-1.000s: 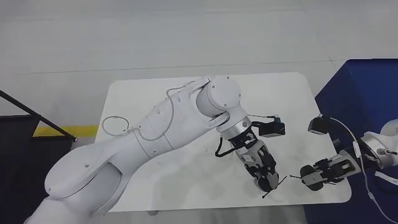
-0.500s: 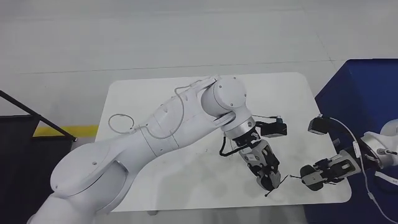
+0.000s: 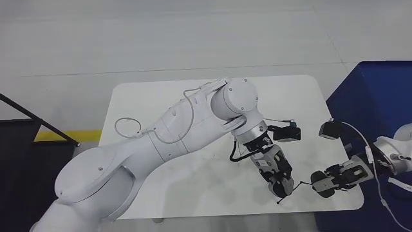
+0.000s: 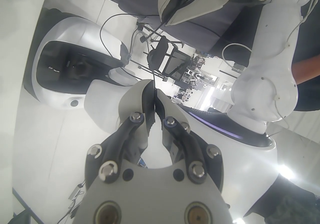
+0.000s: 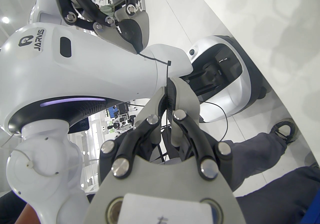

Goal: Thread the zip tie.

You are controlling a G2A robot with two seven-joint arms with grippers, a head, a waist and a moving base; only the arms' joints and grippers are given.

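Note:
A thin black zip tie [image 5: 155, 59] stretches between my two grippers above the front right corner of the white table [image 3: 161, 109]. My left gripper [image 3: 281, 192] is shut on the tie's tail end, as its own wrist view shows [image 4: 153, 84]. My right gripper [image 3: 315, 182] is shut on the strap just below the small square head [image 5: 169, 62]. In the right wrist view my right gripper [image 5: 168, 82] is near and the left gripper [image 5: 137, 51] farther off. The tie bends at the head. In the top view the zip tie [image 3: 297, 183] is a faint dark line.
A blue bin [image 3: 380, 103] stands just off the table's right edge, beside the right arm. The table's front edge and rounded right corner lie directly under the two grippers. The bare tabletop extends to the left and back.
The left arm has shifted a little to the right, bringing its gripper closer to the right gripper. The right arm has kept still. Both grips are unchanged.

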